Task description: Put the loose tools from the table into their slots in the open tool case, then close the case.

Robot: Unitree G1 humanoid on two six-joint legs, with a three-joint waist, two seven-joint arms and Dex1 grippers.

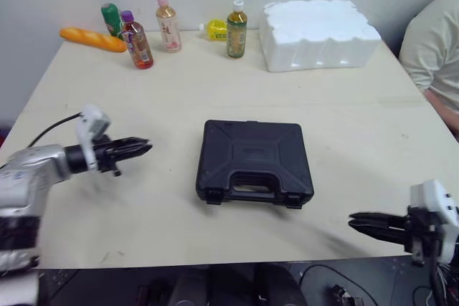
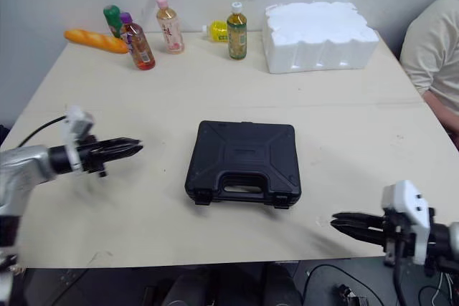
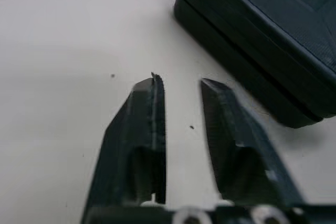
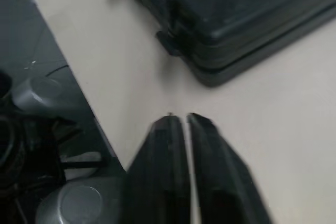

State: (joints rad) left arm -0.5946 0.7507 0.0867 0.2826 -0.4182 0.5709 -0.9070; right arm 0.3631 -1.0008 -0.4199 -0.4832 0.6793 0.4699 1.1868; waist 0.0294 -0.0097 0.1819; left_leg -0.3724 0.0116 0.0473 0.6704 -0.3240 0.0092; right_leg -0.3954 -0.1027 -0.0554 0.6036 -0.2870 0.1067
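1. Over on the left, the left gripper hangs above the table, its tips aimed rightward at the case's left side but apart from it. The left wrist view shows the fingers parted, with bare tabletop in the gap; the claw is released and empty.
2. Along the far left edge lie a bread loaf and a cluster of bottles: a green one, a purple-capped one, a pink-capped one, a yellow one on its side and a white-capped one.
3. At the table's middle sits the black tool case, lying flat with its lid down. Its long axis runs left to right, turned slightly; the handle and both latches face the robot's side, the hinge edge facing away.
4. Behind and to the right stands a white foam block.
5. At the right edge a person in a beige top sits beside the table.
6. Near the front right corner, the right gripper points leftward, well apart from the case, fingers clenched to a thin slit on nothing.
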